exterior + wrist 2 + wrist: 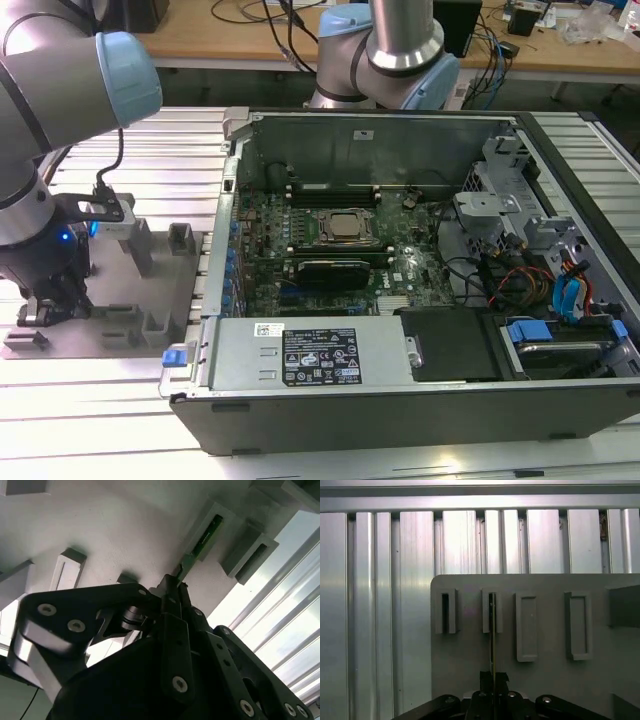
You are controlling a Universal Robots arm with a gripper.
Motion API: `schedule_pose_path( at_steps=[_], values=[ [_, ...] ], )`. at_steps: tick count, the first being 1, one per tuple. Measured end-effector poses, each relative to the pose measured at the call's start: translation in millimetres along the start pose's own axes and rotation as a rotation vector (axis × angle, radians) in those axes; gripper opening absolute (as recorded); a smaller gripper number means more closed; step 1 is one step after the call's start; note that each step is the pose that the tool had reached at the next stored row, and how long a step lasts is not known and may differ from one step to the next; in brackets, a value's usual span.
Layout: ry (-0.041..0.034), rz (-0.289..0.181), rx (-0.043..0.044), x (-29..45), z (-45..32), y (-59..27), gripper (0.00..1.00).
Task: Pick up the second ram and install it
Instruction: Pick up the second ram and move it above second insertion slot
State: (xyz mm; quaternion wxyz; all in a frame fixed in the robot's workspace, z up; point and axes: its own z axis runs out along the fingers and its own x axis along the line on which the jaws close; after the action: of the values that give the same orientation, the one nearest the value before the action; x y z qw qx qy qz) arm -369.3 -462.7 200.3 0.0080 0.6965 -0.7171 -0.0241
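The second ram (492,640) stands on edge on the grey fixture plate (465,655), one end seated in a slotted post (492,611). In the second wrist view its green board (209,529) runs from that post down to my fingers. My gripper (493,676) is shut on the near end of the stick, the two black fingers (176,597) pressed against its sides. In the exterior view my gripper (52,298) sits low over the fixture plate (125,300) at the exterior view's left, well away from the open computer case (400,250).
The motherboard (340,240) lies inside the case, with the processor socket (345,226) and long memory slots (330,188) beside it. Several upright grey posts (527,627) stand on the fixture plate. Ribbed aluminium table (380,605) surrounds the plate.
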Motion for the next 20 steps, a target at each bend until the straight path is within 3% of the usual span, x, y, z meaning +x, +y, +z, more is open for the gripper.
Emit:
schedule_pose_path(
  at_steps=[11, 20],
  values=[
    [-0.0031, 0.000, -0.0001, 0.0, -0.8, 0.1, 0.11],
    [-0.0031, 0.000, 0.0000, -0.9, -38.4, 1.8, 0.11]
  ],
)
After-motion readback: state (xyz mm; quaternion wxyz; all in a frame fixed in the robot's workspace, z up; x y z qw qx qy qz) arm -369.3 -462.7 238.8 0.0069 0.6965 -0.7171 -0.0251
